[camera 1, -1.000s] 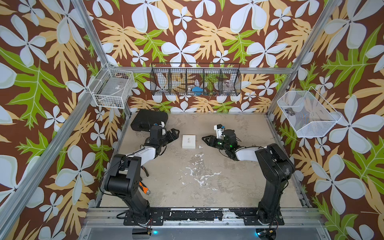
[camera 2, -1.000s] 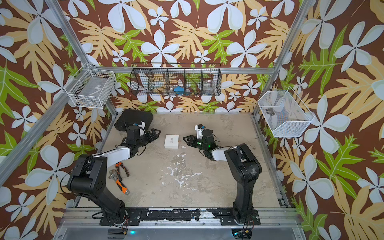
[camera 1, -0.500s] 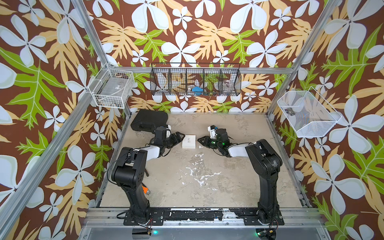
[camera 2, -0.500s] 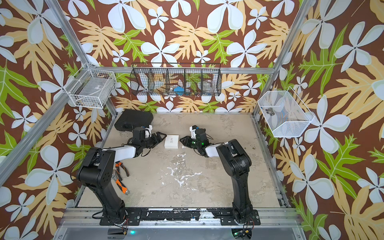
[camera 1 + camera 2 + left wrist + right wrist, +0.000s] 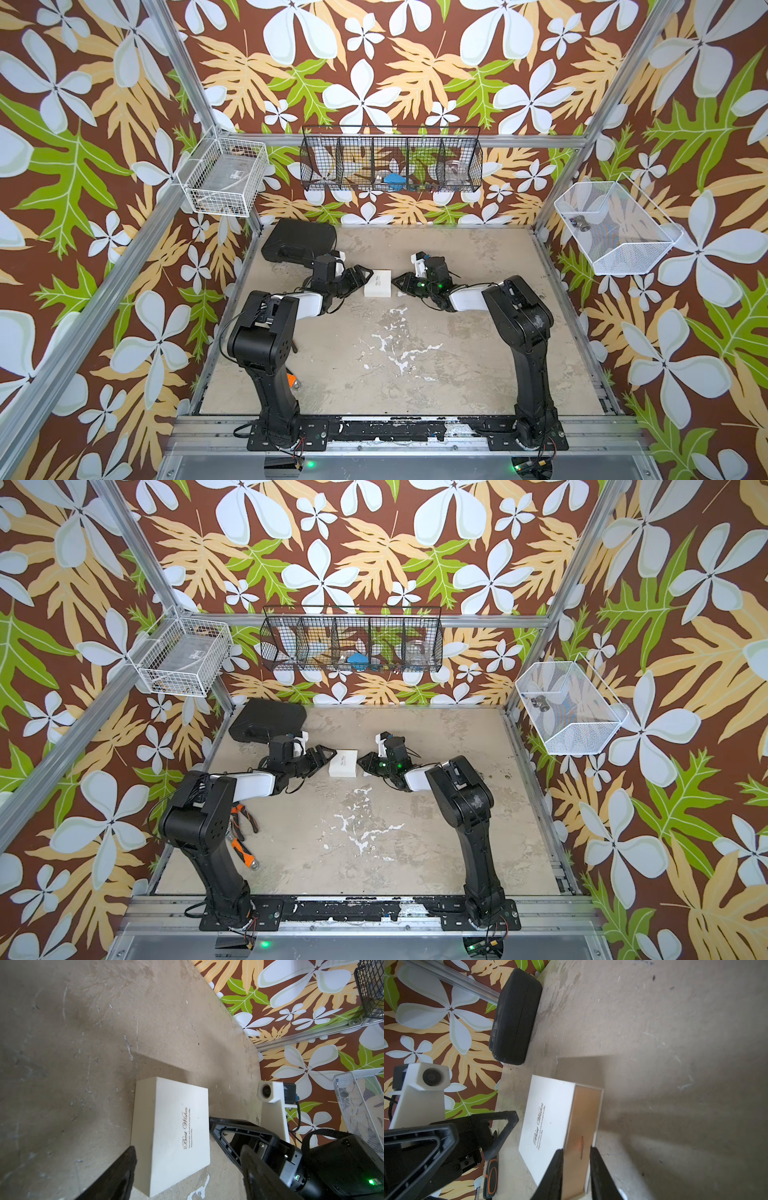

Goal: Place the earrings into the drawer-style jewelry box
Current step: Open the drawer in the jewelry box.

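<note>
The drawer-style jewelry box (image 5: pixel 378 283) (image 5: pixel 343 763) is a flat white square with fine print on top, lying on the table between my two grippers. My left gripper (image 5: pixel 360 276) (image 5: pixel 188 1147) is open wide at the box's left end, one finger on each side of the box (image 5: pixel 172 1126). At the other end, my right gripper (image 5: pixel 398 281) (image 5: pixel 576 1149) faces the tray's tan end (image 5: pixel 584 1118). Its jaws stand a narrow gap apart around a small orange pull tab (image 5: pixel 581 1145), which neither finger touches. No earrings show in any view.
A black case (image 5: pixel 299 245) (image 5: pixel 517 1016) lies at the back left corner. Orange-handled pliers (image 5: pixel 241 845) lie by the left arm's base. A black wire basket (image 5: pixel 390 160) hangs on the back wall. White wire baskets hang at the left (image 5: pixel 222 174) and at the right (image 5: pixel 611 226).
Both grippers have moved in toward the box from either side. The right jaws have narrowed and the left jaws have closed a little.
</note>
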`<state>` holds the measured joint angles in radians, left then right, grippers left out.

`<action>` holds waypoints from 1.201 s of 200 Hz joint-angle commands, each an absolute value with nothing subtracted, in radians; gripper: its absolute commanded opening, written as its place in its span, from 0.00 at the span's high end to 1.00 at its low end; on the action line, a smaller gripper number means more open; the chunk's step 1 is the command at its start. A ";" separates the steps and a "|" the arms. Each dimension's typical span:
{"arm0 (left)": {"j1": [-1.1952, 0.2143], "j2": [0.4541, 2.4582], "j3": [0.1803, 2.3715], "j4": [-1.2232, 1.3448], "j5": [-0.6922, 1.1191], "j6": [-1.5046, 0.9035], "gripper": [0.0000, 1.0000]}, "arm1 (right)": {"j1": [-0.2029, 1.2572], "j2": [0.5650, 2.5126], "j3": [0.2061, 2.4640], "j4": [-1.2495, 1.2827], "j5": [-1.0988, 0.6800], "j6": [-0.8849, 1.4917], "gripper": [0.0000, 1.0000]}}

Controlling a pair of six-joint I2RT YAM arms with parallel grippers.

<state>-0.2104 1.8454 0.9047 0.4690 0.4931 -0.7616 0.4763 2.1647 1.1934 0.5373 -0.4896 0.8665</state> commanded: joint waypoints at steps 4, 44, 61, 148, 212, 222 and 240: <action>-0.212 1.854 0.900 0.510 0.520 -0.781 0.21 | 0.479 2.170 1.202 0.539 -0.486 0.879 0.75; -0.212 1.859 0.897 0.519 0.525 -0.789 0.22 | 0.479 2.177 1.206 0.546 -0.489 0.890 0.75; -0.212 1.865 0.896 0.524 0.530 -0.795 0.22 | 0.479 2.181 1.206 0.548 -0.491 0.895 0.75; -0.215 1.888 0.892 0.537 0.539 -0.801 0.25 | 0.480 2.207 1.213 0.598 -0.517 0.935 0.78; -0.215 1.895 0.896 0.529 0.540 -0.793 0.26 | 0.480 2.215 1.232 0.606 -0.525 0.946 0.85; -0.216 1.895 0.895 0.529 0.540 -0.794 0.26 | 0.479 2.217 1.233 0.607 -0.526 0.946 0.88; -0.217 1.896 0.894 0.529 0.543 -0.793 0.26 | 0.479 2.219 1.236 0.605 -0.525 0.946 0.93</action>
